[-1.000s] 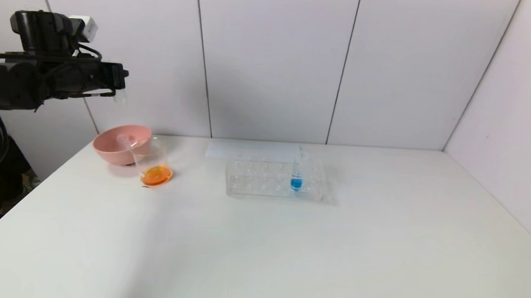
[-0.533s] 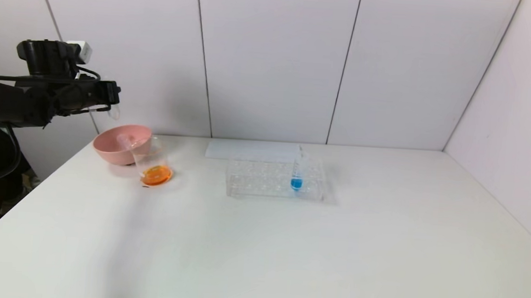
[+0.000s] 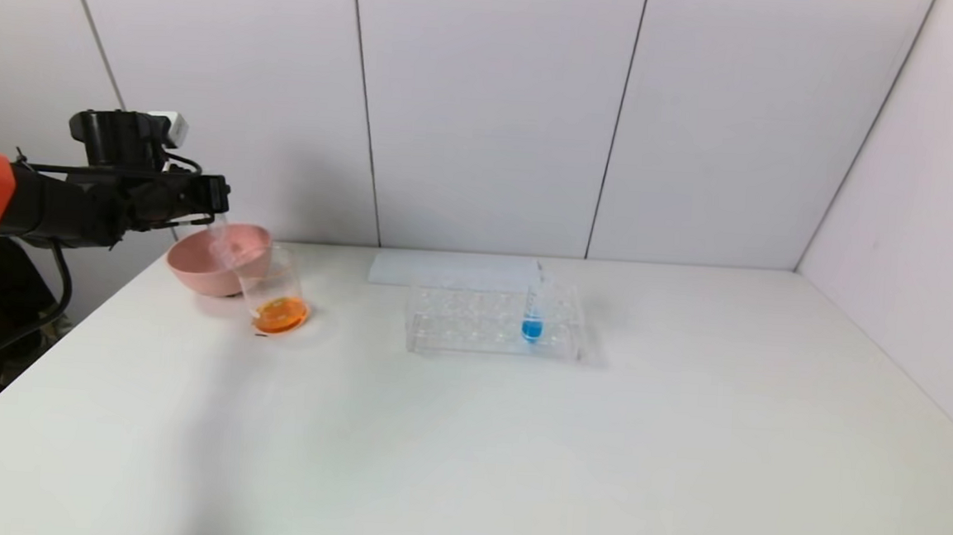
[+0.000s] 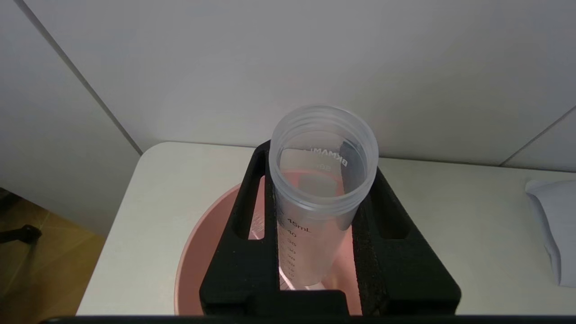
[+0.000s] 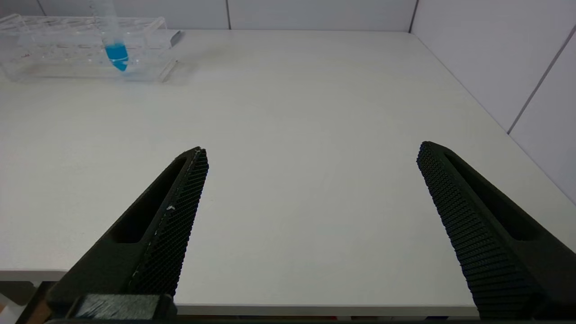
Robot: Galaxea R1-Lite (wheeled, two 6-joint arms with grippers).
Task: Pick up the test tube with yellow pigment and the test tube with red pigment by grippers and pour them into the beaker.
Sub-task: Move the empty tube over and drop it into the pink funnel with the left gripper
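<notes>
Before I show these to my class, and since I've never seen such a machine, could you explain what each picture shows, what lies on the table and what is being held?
This is a robot with two arms, each ending in a two-finger gripper. The wide picture comes from a camera on its head; the other two come from cameras on its wrists.

In the head view, the left gripper hovers over a pink bowl at the table's far left. The left wrist view shows it clamped on a clear, empty-looking test tube above that bowl.

Beside the bowl stands a beaker with orange liquid at its bottom. Toward the middle is a clear tube rack with one tube of blue liquid.

The right gripper appears only in its own wrist view, open over bare table near the front edge, holding nothing.
</notes>
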